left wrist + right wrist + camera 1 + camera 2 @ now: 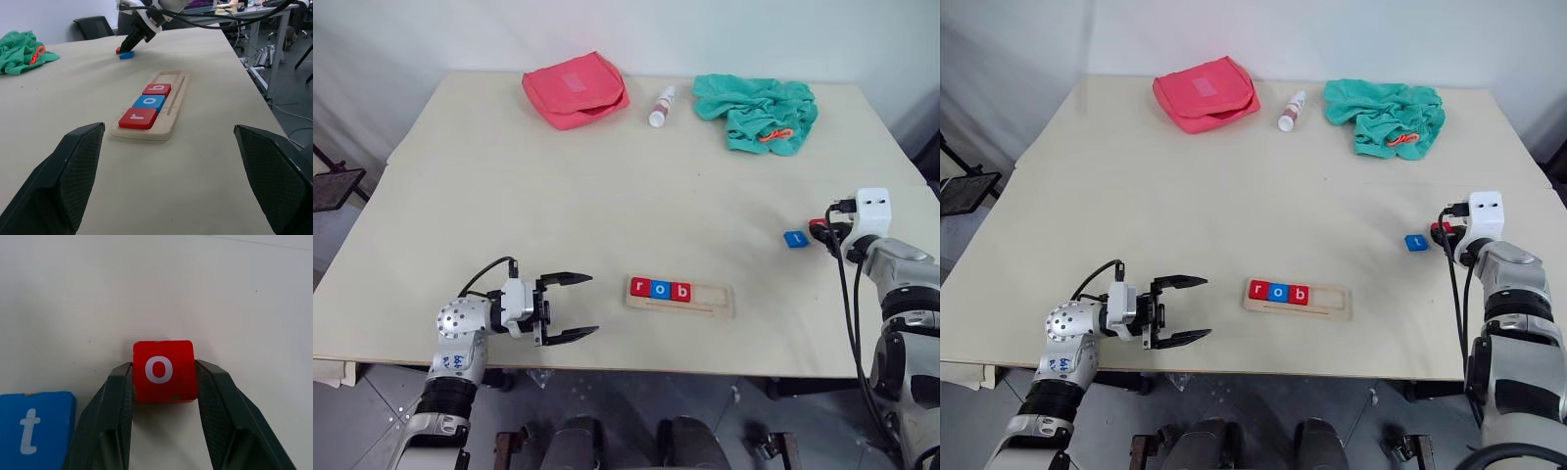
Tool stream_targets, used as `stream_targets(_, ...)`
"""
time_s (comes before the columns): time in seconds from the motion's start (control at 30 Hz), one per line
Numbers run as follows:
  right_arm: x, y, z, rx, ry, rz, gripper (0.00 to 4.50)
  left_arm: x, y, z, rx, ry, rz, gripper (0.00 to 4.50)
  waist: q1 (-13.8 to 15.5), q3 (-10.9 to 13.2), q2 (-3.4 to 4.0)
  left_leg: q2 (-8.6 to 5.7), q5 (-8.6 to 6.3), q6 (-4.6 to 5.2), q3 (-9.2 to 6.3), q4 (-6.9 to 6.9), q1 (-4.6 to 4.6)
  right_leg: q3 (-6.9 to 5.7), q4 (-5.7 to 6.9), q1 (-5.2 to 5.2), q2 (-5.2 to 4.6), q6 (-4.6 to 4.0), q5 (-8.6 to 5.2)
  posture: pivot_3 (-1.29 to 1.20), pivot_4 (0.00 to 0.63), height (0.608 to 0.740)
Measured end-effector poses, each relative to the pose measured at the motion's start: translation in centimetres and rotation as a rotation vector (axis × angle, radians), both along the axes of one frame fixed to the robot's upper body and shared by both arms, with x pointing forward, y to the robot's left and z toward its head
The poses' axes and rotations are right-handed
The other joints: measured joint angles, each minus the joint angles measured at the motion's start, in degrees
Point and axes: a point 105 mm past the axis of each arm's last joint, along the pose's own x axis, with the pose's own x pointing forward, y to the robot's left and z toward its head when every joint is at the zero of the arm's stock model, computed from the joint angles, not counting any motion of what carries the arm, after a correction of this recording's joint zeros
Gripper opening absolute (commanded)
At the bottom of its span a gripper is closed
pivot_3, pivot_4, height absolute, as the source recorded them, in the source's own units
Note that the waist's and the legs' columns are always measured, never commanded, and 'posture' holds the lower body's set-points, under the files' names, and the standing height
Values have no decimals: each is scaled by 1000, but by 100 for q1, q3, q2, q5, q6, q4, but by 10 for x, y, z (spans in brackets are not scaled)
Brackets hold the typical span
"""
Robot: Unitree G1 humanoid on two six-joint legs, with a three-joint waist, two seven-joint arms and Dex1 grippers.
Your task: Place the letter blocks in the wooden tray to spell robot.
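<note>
The pale wooden tray [681, 297] lies flat near the table's front edge, its left end filled by red r [639, 288], blue o [660, 290] and red b [680, 292]. Far right, a blue t [793, 239] lies flat just beside a red o [164, 370], which is pinched between two black fingers [113, 406].

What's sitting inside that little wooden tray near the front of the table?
The wooden tray holds three letter blocks in a row: a red r, a blue o and a red b. The rest of its groove is bare wood. What lies beneath the blocks is covered.
</note>
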Motion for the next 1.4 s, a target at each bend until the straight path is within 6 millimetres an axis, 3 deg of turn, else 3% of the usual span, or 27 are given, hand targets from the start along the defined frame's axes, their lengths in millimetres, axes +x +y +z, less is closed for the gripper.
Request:
stream_targets(0.23,-28,22,9,-11,-106,3,1449,4,2,-4,14,25,-31,4500,23,0,4,1,0,0,-7,-2,-5,1,1,-4,0,0,0,0,150,740)
stream_targets(0.4,-80,58,9,11,-115,2,1449,12,-1,-1,19,21,-66,4500,138,-2,8,0,0,-1,-10,-5,-6,3,0,-6,2,0,0,0,150,740)
stream_targets(0.53,-110,83,5,42,-83,4,1449,16,-2,-3,18,32,-85,4500,146,-2,8,-7,0,0,-7,-1,-2,8,-1,-1,0,0,0,0,150,740)
stream_targets(0.7,-135,94,-4,91,-47,-47,1449,21,-3,0,11,26,-84,4500,142,-2,8,-6,0,0,-10,-5,-1,8,0,-3,3,0,0,0,150,740)
stream_targets(0.9,-150,99,-25,147,21,-91,1449,22,-4,1,8,20,-85,4500,131,-3,8,-8,0,0,-6,-8,5,13,1,-2,4,0,0,0,150,740)
stream_targets(1.2,-152,103,-27,163,25,-75,4489,22,-5,1,8,17,-85,4500,133,-3,8,-8,0,0,-5,-8,5,14,1,-2,3,0,0,0,150,740)
stream_targets(1.27,-153,103,-23,137,23,-45,4489,22,-5,1,8,17,-85,4500,134,-3,8,-9,0,0,-5,-7,5,14,0,-2,3,0,0,0,150,740)
stream_targets(1.4,-158,109,-9,-37,70,181,4489,21,-5,2,9,10,-88,4500,138,-2,7,-9,0,2,-5,-8,6,14,-6,3,4,0,0,0,150,740)
